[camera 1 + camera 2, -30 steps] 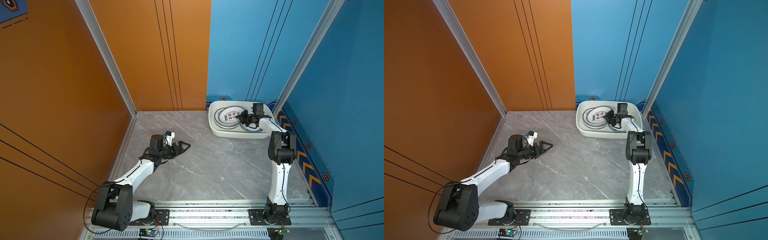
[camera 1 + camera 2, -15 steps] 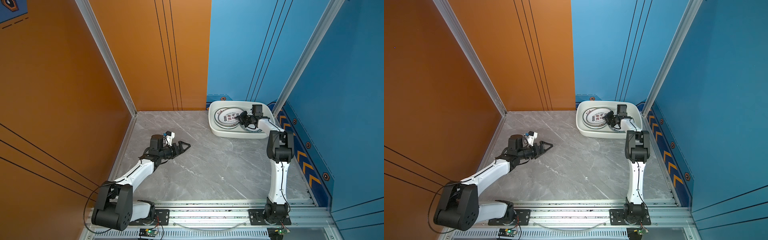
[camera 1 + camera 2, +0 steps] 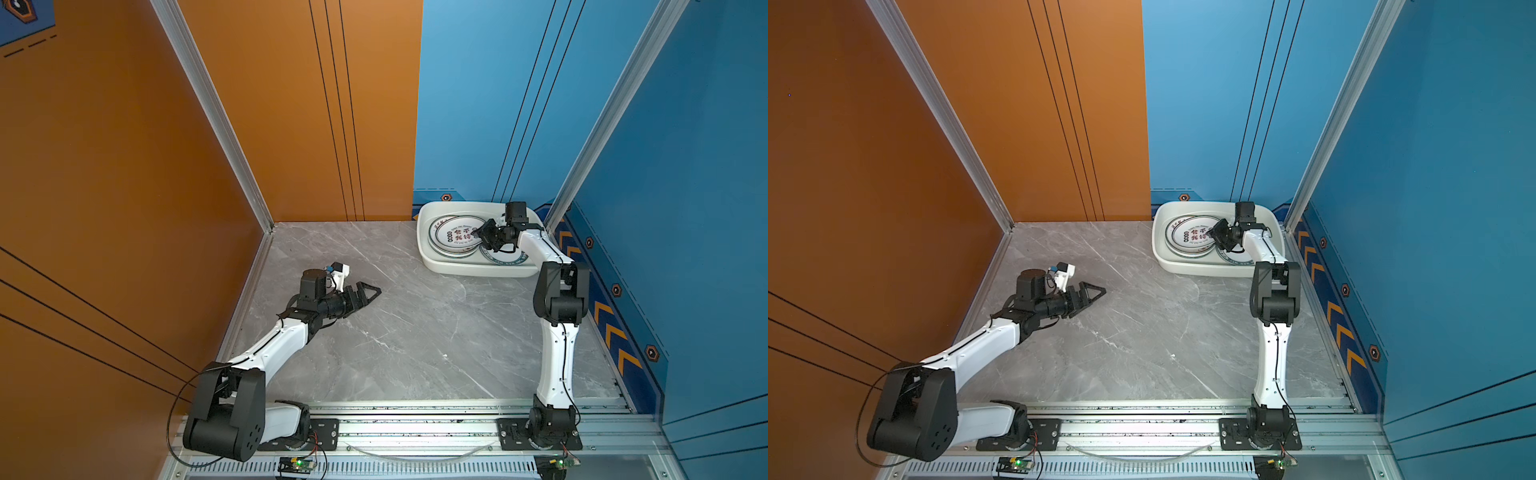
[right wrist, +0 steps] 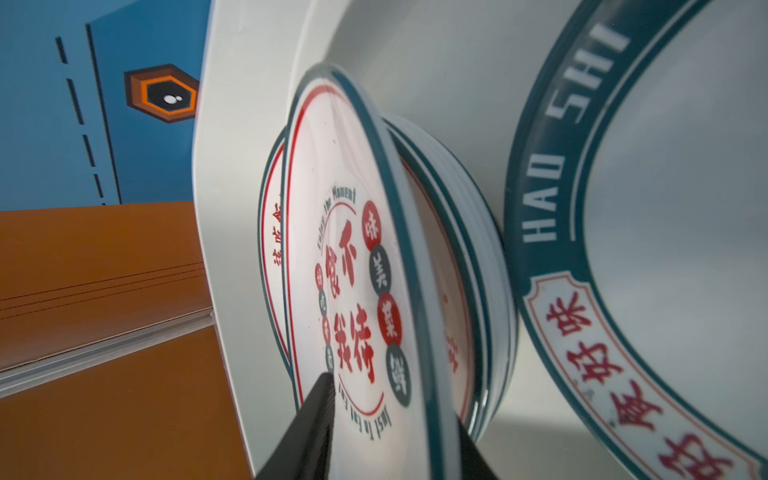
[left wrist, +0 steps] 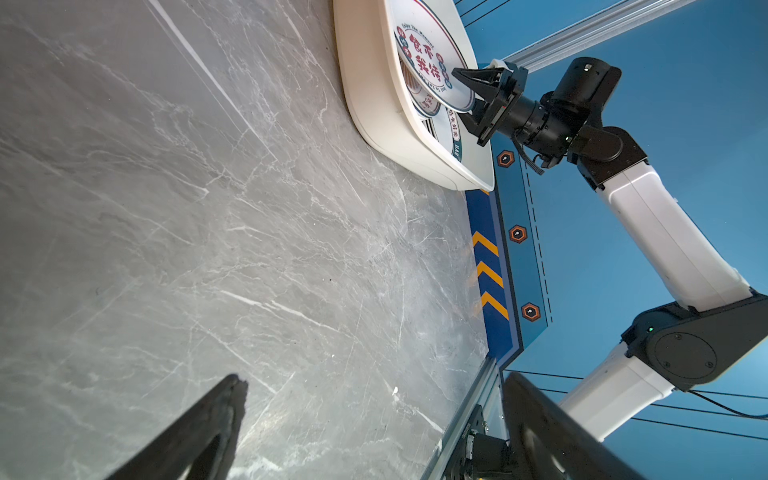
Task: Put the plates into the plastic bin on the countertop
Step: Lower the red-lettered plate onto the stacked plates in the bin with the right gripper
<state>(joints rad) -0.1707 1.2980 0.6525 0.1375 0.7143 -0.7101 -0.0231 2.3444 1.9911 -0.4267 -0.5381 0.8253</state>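
Plates (image 3: 457, 237): inside the bin, a stack with a red-lettered top plate (image 4: 353, 291) and a green-rimmed plate (image 4: 552, 199) just beside it.
Bin (image 3: 478, 271): white, standing on the table.
Table (image 3: 415, 332): grey marble, under the bin.
Right hand (image 3: 481, 232): in the bin, fingers parted astride the top plate's rim.
Left hand (image 3: 376, 291): well apart from the bin, low over the table, fingers spread wide.

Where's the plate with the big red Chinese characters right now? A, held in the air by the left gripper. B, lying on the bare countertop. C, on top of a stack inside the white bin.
C: in a top view the character plate sits on the stack of plates inside the plastic bin.
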